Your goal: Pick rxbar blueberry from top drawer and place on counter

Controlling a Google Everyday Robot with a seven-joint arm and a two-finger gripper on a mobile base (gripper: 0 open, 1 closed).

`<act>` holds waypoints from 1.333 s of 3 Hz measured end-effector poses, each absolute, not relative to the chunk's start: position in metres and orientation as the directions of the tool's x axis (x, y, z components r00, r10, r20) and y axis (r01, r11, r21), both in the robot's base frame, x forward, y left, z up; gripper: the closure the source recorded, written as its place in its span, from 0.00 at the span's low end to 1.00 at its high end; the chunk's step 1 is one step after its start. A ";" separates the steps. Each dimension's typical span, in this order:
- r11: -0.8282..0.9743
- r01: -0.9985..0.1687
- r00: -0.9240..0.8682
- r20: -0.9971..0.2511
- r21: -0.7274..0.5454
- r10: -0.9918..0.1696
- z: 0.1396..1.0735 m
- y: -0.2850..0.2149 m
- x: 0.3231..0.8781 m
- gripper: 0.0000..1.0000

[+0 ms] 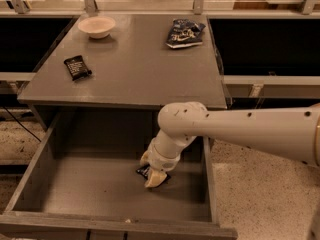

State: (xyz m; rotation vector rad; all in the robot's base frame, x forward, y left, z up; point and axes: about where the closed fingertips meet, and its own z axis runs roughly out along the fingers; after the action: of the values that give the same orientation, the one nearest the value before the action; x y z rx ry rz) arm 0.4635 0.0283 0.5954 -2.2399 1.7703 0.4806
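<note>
The counter [135,69] fills the upper frame, and below it the drawer [95,189] stands open. My arm [250,129] enters from the right. My claw [152,173] is down at lower centre on the blue bar [144,172], which lies on the drawer floor. I cannot tell whether it grips.

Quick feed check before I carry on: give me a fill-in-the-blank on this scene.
1. The gripper is down inside the top drawer, which stands ____.
2. The rxbar blueberry lies by the gripper on the drawer's ____.
3. The counter holds ____ things: a bowl, a black packet and a snack bag.
Missing words: open; floor; three.
</note>
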 end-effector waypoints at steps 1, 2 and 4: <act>-0.240 -0.971 0.225 -0.400 -0.012 -0.888 0.636 0.025 0.462 1.00; -0.257 -0.966 0.250 -0.378 -0.033 -0.892 0.671 0.023 0.463 1.00; -0.282 -0.959 0.278 -0.364 -0.043 -0.889 0.690 0.025 0.463 0.98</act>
State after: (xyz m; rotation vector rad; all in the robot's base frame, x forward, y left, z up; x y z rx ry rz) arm 0.4634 0.0254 0.6904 -2.2949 1.7031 0.3938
